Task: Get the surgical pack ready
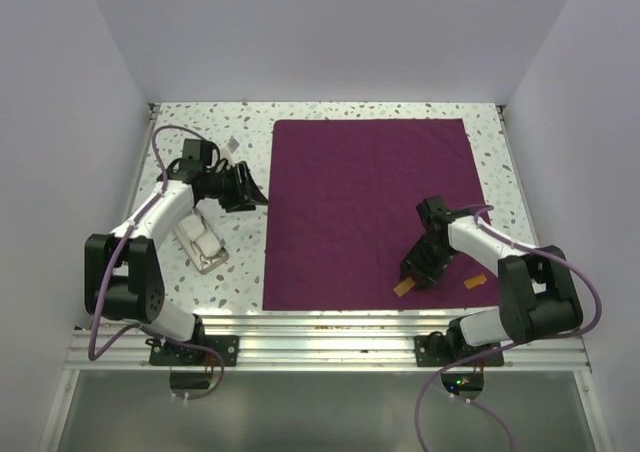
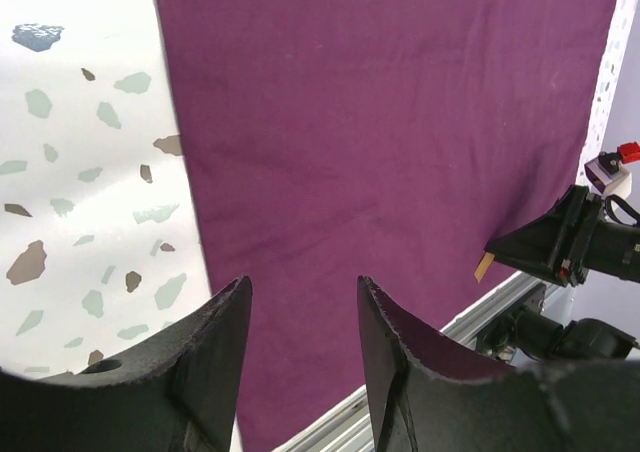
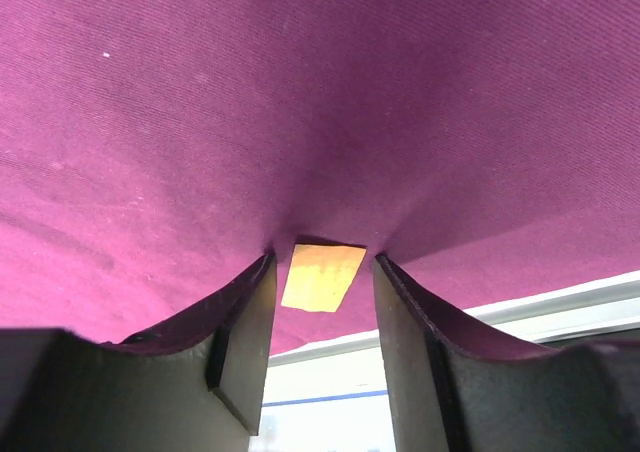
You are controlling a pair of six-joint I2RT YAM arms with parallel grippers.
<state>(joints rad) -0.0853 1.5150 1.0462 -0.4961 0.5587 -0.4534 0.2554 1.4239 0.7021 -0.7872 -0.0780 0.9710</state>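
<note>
Item: large dark purple square cloth (image 1: 370,192). It lies flat on the speckled white counter (image 1: 240,272), between the two claws.

Right claw (image 3: 322,257): fingers spread, tips bearing down on the cloth just inside its near hem. The fabric puckers toward the gap, and a small orange-brown tab (image 3: 322,277) lies between the fingers. The hem runs crosswise to this claw, a few centimetres from its tips. Whether any fabric is caught cannot be told.

Left claw (image 2: 300,287): fingers spread, holding nothing, over the cloth's left edge. The cloth stretches away ahead of it.

Item: small rectangular shiny steel tray (image 1: 215,262) holding white gauze squares (image 1: 203,240). It sits off the cloth, behind the left claw and beneath that arm's forearm, with its long axis roughly across the forearm. It is well apart from the right claw.

Judgement: the left arm is much the nearer to the tray. To fetch it, that claw must turn back from the cloth and close across the tray's short side.
</note>
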